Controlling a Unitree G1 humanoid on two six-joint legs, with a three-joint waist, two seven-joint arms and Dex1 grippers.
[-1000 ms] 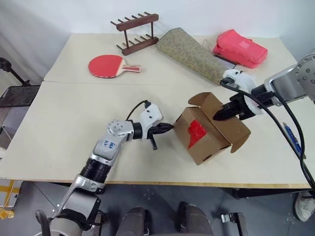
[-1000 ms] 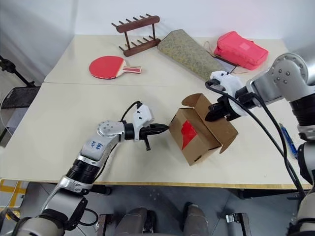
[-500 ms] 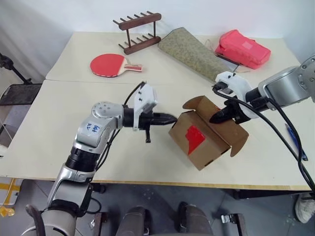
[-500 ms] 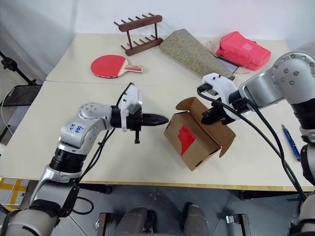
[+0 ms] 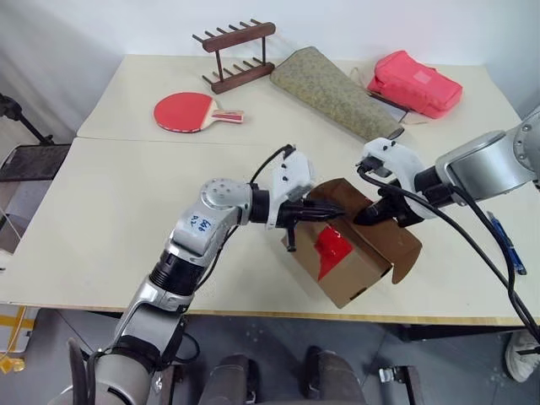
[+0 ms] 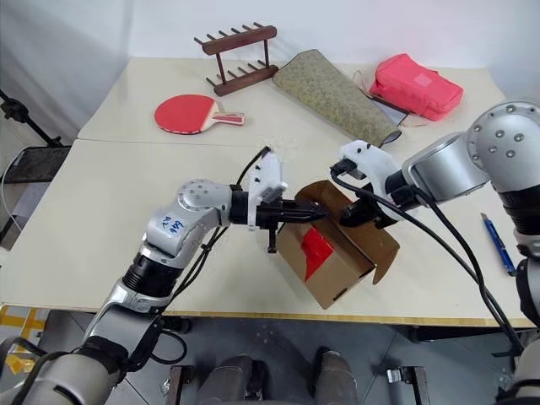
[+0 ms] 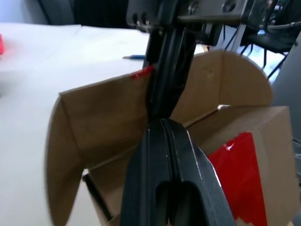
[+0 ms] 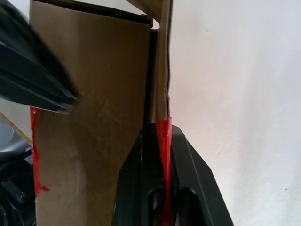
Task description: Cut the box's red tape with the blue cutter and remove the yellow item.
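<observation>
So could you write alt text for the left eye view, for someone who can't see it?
Two robot arms work on an open brown cardboard box with red tape on its side: the left gripper, jaws shut, points into the opening, while the right gripper pinches a flap. Behind lie a red paddle, a wooden rack and a pink bag.

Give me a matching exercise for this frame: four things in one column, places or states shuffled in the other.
1. box
2. blue cutter
3. left gripper
4. right gripper

a. lying on the table by its right edge
b. shut on a box flap
c. flaps open, red tape on its side
d. shut, tips at the box's open top

Pairs: 1-c, 2-a, 3-d, 4-b
</observation>
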